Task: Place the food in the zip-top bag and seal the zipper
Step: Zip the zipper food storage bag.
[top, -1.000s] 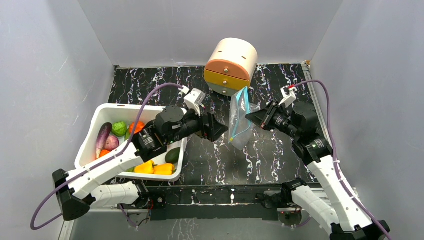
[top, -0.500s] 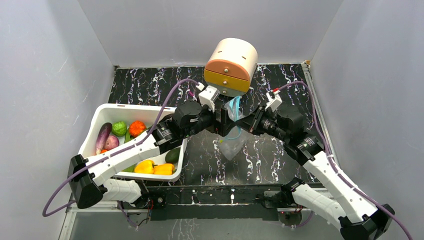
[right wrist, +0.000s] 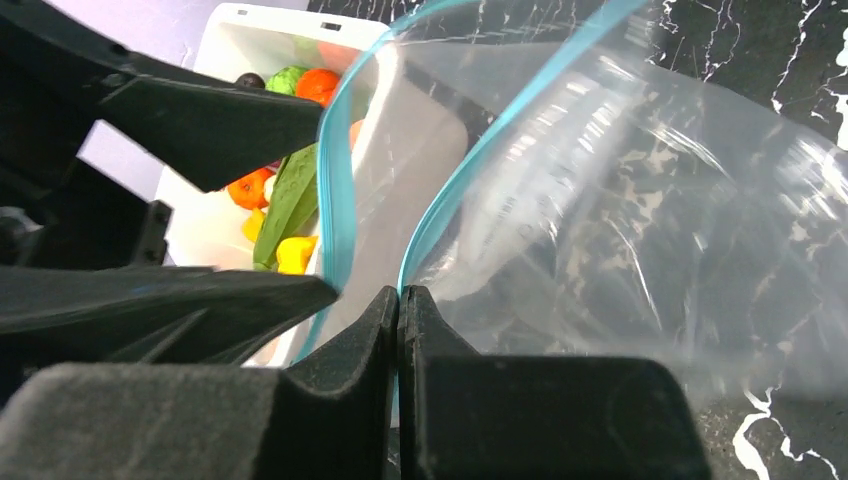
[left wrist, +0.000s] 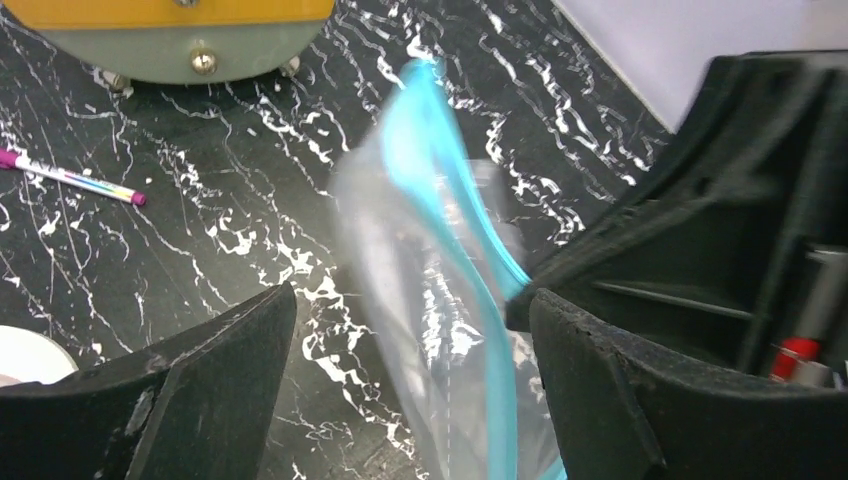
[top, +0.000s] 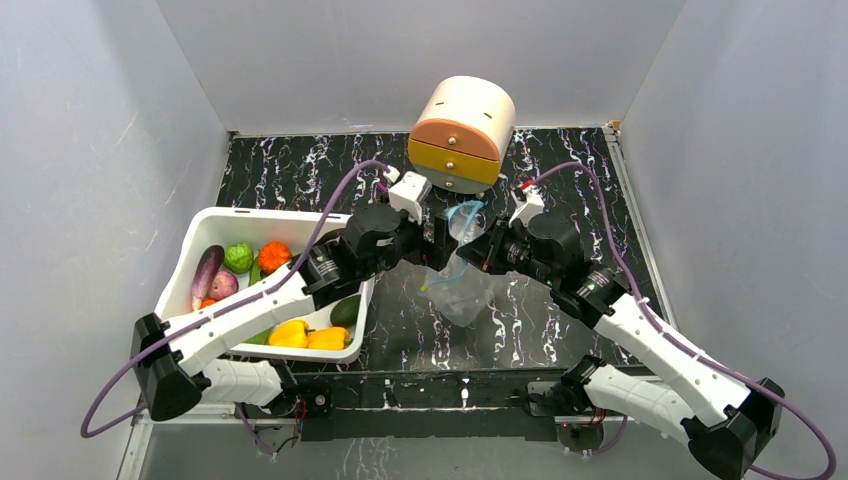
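**A:** What's the biggest thing here?

**B:** The table [top: 560, 330]: a flat black slab with white marble veining. On its left is a white tub [top: 200, 225], rectangular, of smooth hard plastic. At the back stands a drum-shaped drawer unit [top: 462, 130], cream with orange and yellow drawer fronts.

**A:** And the bag [top: 465, 295]?

**B:** It's soft, clear, crinkled film, held up over the middle of the table between the two arms. The zipper [right wrist: 335, 200] is a thin blue-green strip, and its two sides bow apart, so the mouth gapes.

**A:** Who has hold of it?

**B:** The right gripper [right wrist: 400, 300]. Its black fingers are pressed together, pinching the bag at the zipper. The left gripper [left wrist: 410, 300] is spread wide, with the bag hanging between its fingers. I can't tell whether either finger touches the film.

**A:** Where's the food [top: 270, 290]?

**B:** All in the tub. There's a long purple eggplant [top: 206, 270], a pinkish round fruit, and a green and an orange round piece. Glossy yellow peppers [top: 308, 337] lie at the near wall.

**A:** Anything smaller?

**B:** A thin pen [left wrist: 70, 180] with a magenta cap lies on the table near the drawer unit.
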`<action>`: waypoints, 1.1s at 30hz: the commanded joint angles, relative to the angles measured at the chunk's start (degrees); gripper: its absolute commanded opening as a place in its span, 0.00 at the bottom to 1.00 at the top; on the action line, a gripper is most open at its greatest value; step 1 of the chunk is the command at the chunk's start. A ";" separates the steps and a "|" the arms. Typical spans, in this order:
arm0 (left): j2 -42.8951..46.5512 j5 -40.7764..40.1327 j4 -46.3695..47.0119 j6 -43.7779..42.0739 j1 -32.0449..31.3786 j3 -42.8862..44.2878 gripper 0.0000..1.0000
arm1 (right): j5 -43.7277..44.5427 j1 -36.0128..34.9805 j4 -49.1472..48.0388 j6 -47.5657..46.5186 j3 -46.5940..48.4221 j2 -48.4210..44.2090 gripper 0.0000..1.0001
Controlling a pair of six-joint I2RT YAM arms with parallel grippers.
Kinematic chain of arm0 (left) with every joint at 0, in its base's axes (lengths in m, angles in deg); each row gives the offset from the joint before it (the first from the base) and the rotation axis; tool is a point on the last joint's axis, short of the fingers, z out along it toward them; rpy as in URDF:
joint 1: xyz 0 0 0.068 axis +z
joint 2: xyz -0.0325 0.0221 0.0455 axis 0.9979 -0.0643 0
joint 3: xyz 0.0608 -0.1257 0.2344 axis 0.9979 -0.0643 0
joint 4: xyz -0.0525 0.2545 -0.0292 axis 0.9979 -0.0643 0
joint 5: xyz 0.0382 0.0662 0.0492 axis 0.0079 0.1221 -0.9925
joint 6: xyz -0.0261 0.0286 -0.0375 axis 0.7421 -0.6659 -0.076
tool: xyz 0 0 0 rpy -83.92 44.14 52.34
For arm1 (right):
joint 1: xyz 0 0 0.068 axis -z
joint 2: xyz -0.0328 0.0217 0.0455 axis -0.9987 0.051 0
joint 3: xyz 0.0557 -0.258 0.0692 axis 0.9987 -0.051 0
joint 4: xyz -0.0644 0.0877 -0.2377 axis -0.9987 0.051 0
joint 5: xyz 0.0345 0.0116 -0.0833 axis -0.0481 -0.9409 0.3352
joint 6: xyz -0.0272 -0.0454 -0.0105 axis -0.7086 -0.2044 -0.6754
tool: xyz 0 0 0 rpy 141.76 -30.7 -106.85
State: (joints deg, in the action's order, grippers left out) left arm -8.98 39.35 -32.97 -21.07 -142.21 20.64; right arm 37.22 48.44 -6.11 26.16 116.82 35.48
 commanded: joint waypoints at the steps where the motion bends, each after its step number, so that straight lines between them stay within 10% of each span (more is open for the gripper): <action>1: 5.93 0.92 4.56 0.96 -0.25 -1.62 0.86 | 1.37 -0.60 -6.61 -1.67 0.54 0.64 0.00; 16: 2.41 -5.97 -1.03 -5.73 -0.18 -1.88 0.56 | 4.82 -5.48 -9.43 -1.86 0.56 2.37 0.00; 23: 1.63 -6.43 -5.19 -6.91 -0.18 -0.99 0.00 | 8.98 -5.75 -3.91 -1.92 1.28 -0.19 0.00; 33: 4.82 -6.68 -6.67 -4.09 -0.21 -2.61 0.00 | 24.35 -5.75 10.87 -2.69 8.65 -0.73 0.00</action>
State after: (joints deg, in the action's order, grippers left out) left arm -6.75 33.64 -38.59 -26.04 -142.21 18.43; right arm 53.85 42.87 2.13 24.74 120.17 36.03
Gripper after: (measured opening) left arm 0.009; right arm 0.010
